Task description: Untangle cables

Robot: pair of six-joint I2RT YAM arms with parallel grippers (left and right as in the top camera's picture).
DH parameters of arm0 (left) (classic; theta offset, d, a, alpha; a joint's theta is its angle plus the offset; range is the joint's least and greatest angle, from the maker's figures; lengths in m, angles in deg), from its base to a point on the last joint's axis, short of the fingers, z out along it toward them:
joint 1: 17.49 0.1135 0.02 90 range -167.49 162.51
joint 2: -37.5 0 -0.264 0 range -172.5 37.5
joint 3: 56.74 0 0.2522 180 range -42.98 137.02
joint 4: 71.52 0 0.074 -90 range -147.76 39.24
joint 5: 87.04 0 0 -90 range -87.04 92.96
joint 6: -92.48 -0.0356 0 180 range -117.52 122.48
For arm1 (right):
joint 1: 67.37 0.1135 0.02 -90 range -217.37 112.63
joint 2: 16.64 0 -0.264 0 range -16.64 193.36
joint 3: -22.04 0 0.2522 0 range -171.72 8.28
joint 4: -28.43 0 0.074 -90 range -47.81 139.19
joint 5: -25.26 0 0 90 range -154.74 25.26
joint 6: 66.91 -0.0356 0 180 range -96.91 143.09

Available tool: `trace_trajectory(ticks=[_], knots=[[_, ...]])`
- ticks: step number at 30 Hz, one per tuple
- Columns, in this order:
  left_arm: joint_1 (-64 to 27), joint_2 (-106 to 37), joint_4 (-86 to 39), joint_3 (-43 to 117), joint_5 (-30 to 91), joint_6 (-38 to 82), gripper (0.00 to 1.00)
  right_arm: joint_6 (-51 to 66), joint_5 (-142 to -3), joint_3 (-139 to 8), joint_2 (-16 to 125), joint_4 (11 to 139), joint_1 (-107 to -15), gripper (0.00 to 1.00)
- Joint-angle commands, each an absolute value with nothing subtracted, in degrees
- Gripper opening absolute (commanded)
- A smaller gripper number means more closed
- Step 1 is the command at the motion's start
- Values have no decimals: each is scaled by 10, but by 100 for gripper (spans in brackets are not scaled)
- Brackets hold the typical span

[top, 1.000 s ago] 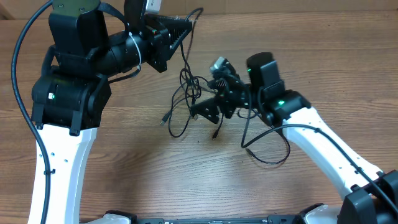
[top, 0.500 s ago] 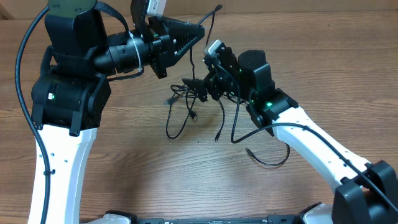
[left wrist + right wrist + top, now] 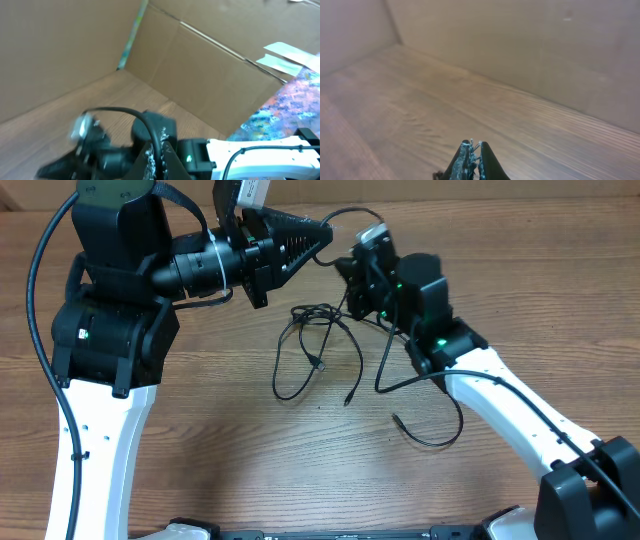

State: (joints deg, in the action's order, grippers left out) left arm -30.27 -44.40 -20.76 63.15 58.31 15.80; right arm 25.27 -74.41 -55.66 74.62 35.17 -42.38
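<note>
Several thin black cables [image 3: 318, 330] lie in a loose tangle mid-table, with plugs at their ends and one loop trailing to the right [image 3: 432, 438]. My left gripper [image 3: 326, 227] is raised at the back and shut on one cable. In the left wrist view that cable [image 3: 116, 110] runs out between the fingertips of the left gripper [image 3: 161, 152] and arcs left. My right gripper [image 3: 346, 268] sits close beside it, well above the tangle. In the right wrist view the right gripper [image 3: 473, 146] is shut, and no cable shows between its tips.
A cardboard wall [image 3: 200, 60] stands behind the table and also fills the right wrist view's background [image 3: 520, 40]. A colourful patterned surface [image 3: 292, 105] lies beyond the right arm. The wooden tabletop [image 3: 250, 460] stretches toward the front edge.
The right gripper has risen and moved back toward the left gripper, and its jaws have shut. The left gripper shifted right with its cable. The tangle on the table is still a loose heap.
</note>
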Motion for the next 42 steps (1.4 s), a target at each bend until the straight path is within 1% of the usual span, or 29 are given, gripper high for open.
trace_trajectory(ticks=[1, 4, 8, 10, 11, 12, 13, 14, 15, 17, 18, 21, 24, 25, 28, 30, 32, 33, 34, 36, 39, 42], knots=[[-305, -429, -191, 645, 550, 146, 4, 208, -731, -555, 704, 360, -475, 4], [-305, -430, -152, 645, 483, 132, 4, 194, -772, -555, 662, 374, -510, 4], [-305, -431, -95, 645, 365, 132, 4, 192, -837, -555, 612, 403, -553, 4], [-306, -432, -71, 645, 310, 132, 4, 164, -839, -555, 592, 426, -577, 4], [-306, -434, -59, 645, 282, 132, 6, 147, -843, -555, 584, 435, -589, 4], [-306, -436, -51, 644, 266, 132, 10, 133, -852, -555, 577, 440, -599, 4], [-306, -439, -42, 644, 254, 132, 17, 118, -879, -555, 570, 442, -611, 4], [-306, -444, -35, 644, 250, 132, 18, 108, -916, -555, 563, 440, -621, 4], [-306, -455, -24, 644, 250, 132, 20, 108, -985, -557, 553, 433, -633, 4], [-306, -468, -15, 644, 250, 132, 25, 109, -982, -566, 550, 446, -634, 4], [-306, -475, -11, 644, 250, 132, 29, 109, -967, -572, 550, 457, -634, 4], [-306, -497, 1, 644, 250, 132, 47, 111, -914, -588, 550, 487, -634, 4], [-306, -518, 16, 644, 251, 132, 65, 111, -918, -615, 550, 511, -636, 4], [-306, -524, 21, 644, 251, 132, 67, 111, -918, -625, 550, 522, -636, 4], [-306, -542, 25, 644, 256, 134, 67, 101, -918, -663, 550, 582, -634, 4], [-306, -550, 24, 644, 260, 138, 70, 94, -918, -674, 550, 626, -631, 4], [-306, -558, 22, 644, 269, 144, 77, 95, -896, -674, 552, 668, -627, 4], [-306, -561, 22, 644, 271, 149, 82, 96, -867, -674, 557, 696, -624, 4], [-306, -564, 22, 644, 271, 151, 85, 96, -846, -674, 563, 716, -623, 4], [-306, -570, 24, 644, 271, 154, 99, 96, -813, -674, 574, 764, -620, 4], [-306, -575, 32, 644, 270, 154, 100, 96, -793, -674, 588, 829, -619, 4], [-306, -577, 38, 644, 269, 154, 100, 96, -793, -675, 585, 849, -619, 4]])
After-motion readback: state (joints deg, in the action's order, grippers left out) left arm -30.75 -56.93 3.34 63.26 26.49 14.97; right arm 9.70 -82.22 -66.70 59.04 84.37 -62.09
